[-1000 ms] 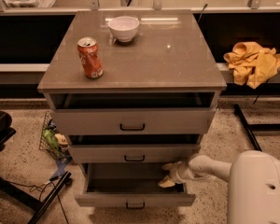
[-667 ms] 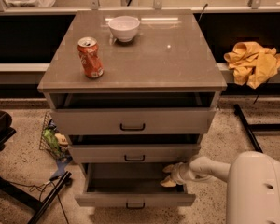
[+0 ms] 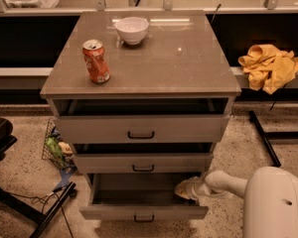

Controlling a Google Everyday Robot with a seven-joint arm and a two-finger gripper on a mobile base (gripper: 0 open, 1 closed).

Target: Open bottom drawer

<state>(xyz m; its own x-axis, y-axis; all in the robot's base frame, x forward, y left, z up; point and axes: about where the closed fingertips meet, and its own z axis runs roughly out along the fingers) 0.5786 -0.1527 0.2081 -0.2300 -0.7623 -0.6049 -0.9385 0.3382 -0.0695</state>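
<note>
While pincer (image 3: 185, 189) hangs at open bottom drawer (image 3: 114, 212) | 3 drawers (image 3: 139, 125) | 1 can (image 3: 96, 61)

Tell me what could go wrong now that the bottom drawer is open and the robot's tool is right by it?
The tool sits at the right edge of the bottom drawer, just under the middle drawer; lifting straight up, it might bump that front. A hard tug could shake the cabinet and may tip the can standing on top.
</note>
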